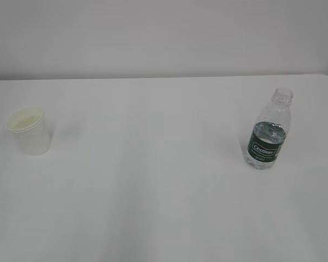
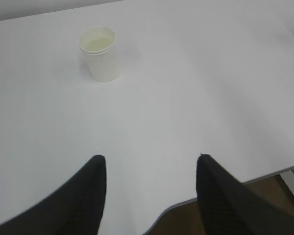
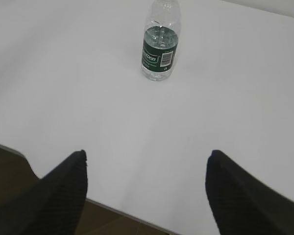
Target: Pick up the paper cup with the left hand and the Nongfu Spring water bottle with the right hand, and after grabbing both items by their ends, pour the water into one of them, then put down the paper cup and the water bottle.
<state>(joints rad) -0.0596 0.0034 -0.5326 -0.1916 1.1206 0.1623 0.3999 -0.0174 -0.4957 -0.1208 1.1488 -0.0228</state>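
Left hand (image 2: 149, 193) released, right hand (image 3: 147, 191) released | paper cup (image 2: 99, 53), Nongfu Spring water bottle (image 3: 159, 44) untouched | approach squarely, grip gently.

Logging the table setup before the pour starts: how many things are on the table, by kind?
Paper cup: 1
Water bottle: 1
Total: 2, both standing upright on the white table, the cup at the left and the bottle at the right in the exterior view.
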